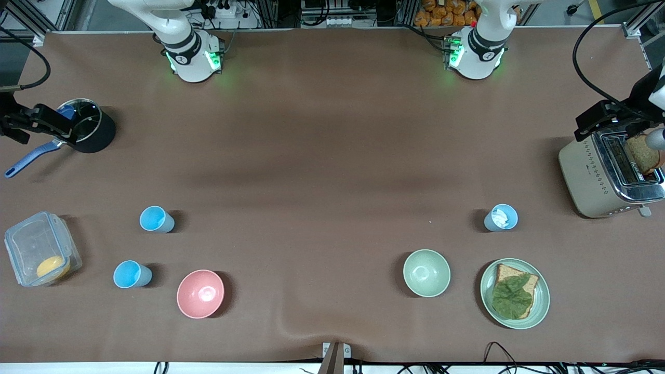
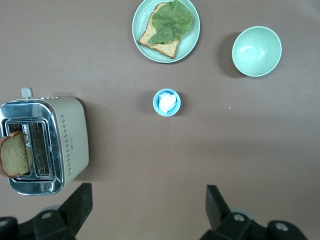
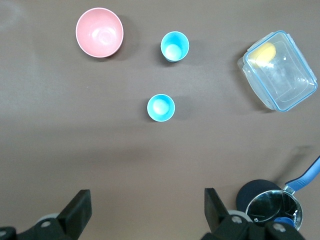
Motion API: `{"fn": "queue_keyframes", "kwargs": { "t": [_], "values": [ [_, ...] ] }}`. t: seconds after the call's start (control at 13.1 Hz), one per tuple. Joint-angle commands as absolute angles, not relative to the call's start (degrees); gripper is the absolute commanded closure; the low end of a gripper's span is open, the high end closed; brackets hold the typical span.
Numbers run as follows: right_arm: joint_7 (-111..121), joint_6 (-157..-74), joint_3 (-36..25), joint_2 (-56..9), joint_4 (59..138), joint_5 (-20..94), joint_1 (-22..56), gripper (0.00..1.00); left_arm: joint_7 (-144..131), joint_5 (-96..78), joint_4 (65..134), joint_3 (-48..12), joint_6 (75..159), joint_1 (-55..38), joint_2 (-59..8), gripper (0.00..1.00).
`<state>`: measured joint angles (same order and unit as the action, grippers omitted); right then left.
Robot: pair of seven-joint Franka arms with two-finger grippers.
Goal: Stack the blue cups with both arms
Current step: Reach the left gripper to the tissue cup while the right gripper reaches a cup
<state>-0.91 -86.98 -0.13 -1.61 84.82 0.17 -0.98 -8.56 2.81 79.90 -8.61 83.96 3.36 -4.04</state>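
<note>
Stacking has not begun — three blue cups stand apart on the tabletop: two [image 1: 156,218] [image 1: 132,274] toward the right arm's end near the pink bowl [image 1: 200,293], a third [image 1: 501,217] with something white inside toward the left arm's end. My left tool [image 2: 147,210] and right tool [image 3: 147,210] both hang wide and empty. Everything remains: grip, carry, nest.

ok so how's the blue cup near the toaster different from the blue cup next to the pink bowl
The cup near the toaster holds something white and crumpled; the cup by the pink bowl looks empty. The first is a duller grey-blue, the second bright sky-blue. The first stands toward the left arm's end of the table, the second toward the right arm's end and nearer the front camera. Both are small, upright and handleless.
</note>
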Motion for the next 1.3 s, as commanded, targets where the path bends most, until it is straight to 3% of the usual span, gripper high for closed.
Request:
{"fn": "queue_keyframes", "kwargs": {
  "t": [0.0,0.38,0.76,1.22],
  "values": [
    [-1.76,-86.31,0.44,-1.58,84.20,0.79,-1.76,0.00,-10.09,1.49,80.95,-8.26,83.41,3.52,-2.81,0.00],
    [-1.14,-86.31,0.44,-2.46,84.02,0.44,-1.32,0.00,-12.47,1.50,83.30,-8.35,84.10,4.48,-7.19,0.00],
    [-1.76,-89.12,0.53,-12.82,83.76,0.44,0.17,0.00,-12.57,3.34,103.07,-8.35,109.03,7.90,-10.18,0.00],
    [-1.76,-89.47,0.44,-17.49,84.46,0.62,0.26,0.00,-12.74,2.64,106.00,-8.44,121.72,7.82,-22.31,0.00]
  ]
}}
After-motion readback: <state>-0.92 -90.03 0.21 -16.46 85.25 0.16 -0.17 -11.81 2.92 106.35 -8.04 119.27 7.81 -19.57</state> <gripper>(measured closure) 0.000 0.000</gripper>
